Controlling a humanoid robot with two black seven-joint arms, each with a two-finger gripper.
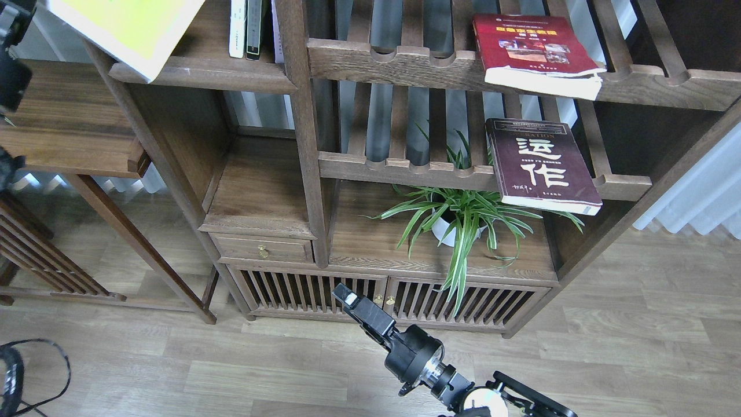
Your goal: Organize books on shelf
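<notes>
1. The yellow-green book [130, 32] overhangs the front lip of the shelf [202, 74] at top left and is held by the left gripper.
2. The red book [535, 52] and maroon book [541, 165] lie on slatted racks, corners jutting forward.
3. The right gripper [346, 296] hangs low before the cabinet [382, 298], holding nothing; its jaw opening cannot be told. The left gripper [11, 52] is barely visible.
4. Open floor surrounds the arm; a plant [460, 211] crowds the space under the maroon book.

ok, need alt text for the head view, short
A wooden bookcase with a red book on its upper slatted rack, a maroon book on the rack below, and a yellow-green book overhanging the solid shelf at top left. A potted plant sits below; the right gripper hangs low in front.
</notes>
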